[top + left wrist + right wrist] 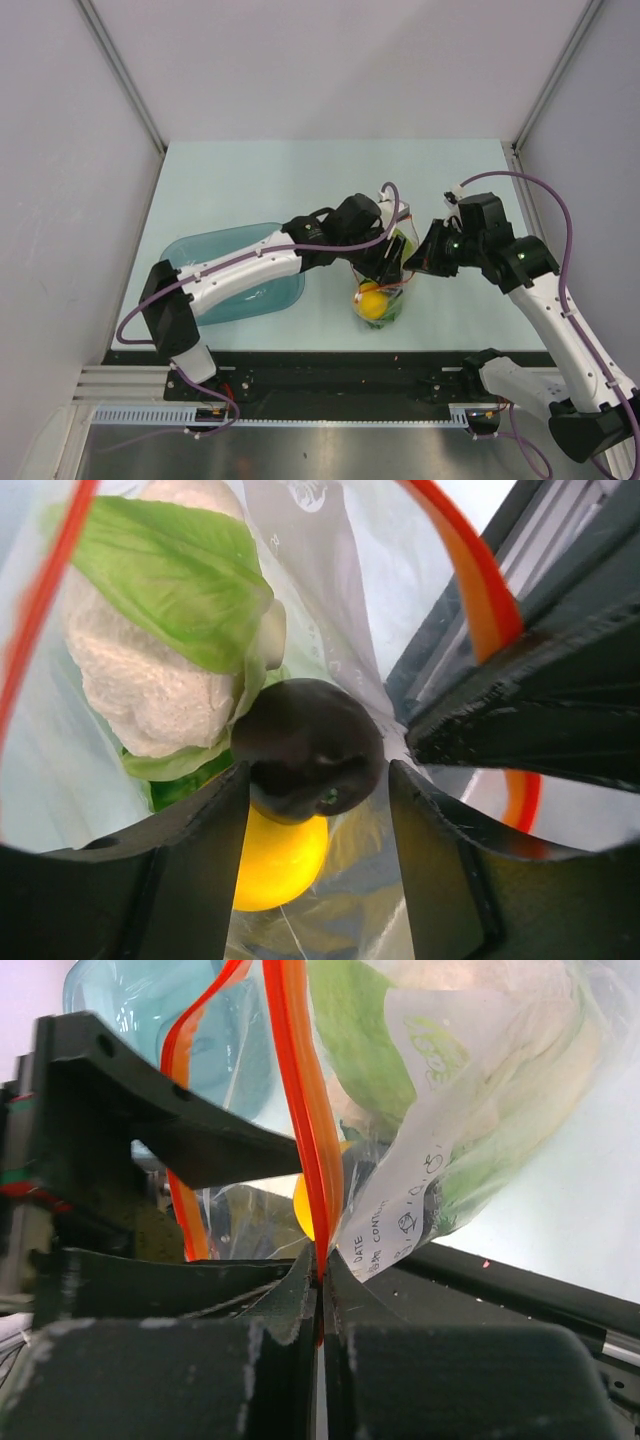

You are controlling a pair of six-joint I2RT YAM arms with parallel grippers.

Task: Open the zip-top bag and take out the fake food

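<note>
The zip-top bag (388, 290) stands open at the table's middle, its red-orange zip strip (482, 595) spread wide. My left gripper (318, 772) reaches down into the bag's mouth, and its fingers are open on both sides of a dark piece (310, 742). Beside it lie the white cauliflower (140, 690), the green lettuce (170, 580) and, underneath, the yellow-orange fruit (282, 868), which also shows in the top view (369, 300). My right gripper (322, 1258) is shut on the zip strip (296, 1110) at the bag's right rim and holds it up; in the top view it (412, 262) is right of the bag.
A teal plastic tray (195, 258) lies left of the bag under my left arm; it shows behind the bag in the right wrist view (120, 1000). Grey walls enclose the table on three sides. The black base rail runs along the near edge.
</note>
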